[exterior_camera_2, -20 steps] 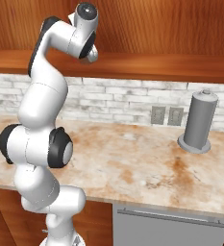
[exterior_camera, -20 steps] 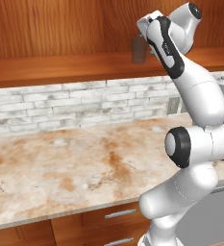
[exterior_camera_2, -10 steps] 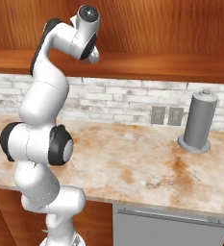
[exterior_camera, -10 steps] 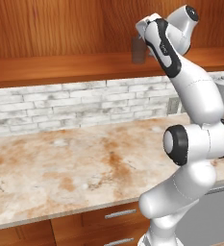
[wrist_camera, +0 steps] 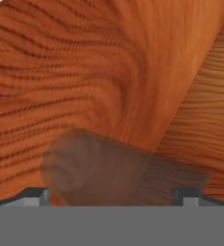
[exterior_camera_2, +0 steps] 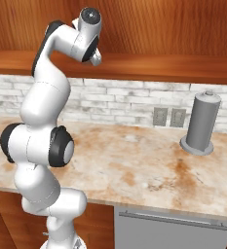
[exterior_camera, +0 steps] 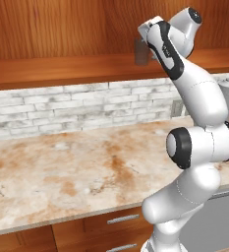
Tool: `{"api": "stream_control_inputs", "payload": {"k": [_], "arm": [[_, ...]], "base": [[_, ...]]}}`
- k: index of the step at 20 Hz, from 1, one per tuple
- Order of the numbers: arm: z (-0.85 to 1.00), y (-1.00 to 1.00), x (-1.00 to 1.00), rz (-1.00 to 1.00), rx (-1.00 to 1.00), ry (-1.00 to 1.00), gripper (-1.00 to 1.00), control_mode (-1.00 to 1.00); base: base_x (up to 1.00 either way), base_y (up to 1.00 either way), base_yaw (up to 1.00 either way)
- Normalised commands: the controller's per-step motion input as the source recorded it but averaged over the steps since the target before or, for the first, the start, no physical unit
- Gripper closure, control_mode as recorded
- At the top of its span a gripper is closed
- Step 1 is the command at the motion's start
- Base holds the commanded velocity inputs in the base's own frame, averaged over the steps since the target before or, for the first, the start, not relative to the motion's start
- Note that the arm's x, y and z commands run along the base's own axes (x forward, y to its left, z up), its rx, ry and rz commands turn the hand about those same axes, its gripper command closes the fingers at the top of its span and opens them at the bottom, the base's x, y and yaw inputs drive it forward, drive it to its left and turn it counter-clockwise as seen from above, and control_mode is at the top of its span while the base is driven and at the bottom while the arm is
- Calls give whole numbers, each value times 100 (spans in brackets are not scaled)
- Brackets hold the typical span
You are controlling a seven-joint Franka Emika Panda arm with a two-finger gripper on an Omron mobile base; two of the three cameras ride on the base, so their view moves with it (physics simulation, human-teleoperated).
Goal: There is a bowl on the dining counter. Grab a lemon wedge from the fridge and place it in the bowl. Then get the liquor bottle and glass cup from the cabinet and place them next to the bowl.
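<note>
Hand view — jaws wide apart before glass cup point(wrist_camera: 108, 168).

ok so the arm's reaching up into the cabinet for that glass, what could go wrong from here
The glass cup lies between the open fingertips in the hand view and looks see-through, so its edges are hard to judge; closing off-centre could knock it over. In the left base view the gripper sits close to the cabinet shelf, so the hand could scrape the wood on the way out.
</note>
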Motion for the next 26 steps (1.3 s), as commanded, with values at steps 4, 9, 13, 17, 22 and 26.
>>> {"api": "stream_control_inputs", "payload": {"k": [4,9,13,17,22,26], "arm": [[-13,0,1,0,-1,2,-100,-100],[-15,-2,-2,0,0,3,-100,-100],[-25,0,-12,0,0,6,-100,-100],[-32,0,-7,0,-1,9,-100,-100],[-28,0,-1,0,-1,9,100,-100],[-14,0,0,0,0,7,100,-100]], "base": [[0,0,0],[0,0,0],[0,0,0],[0,0,0],[0,0,0],[0,0,0]]}}
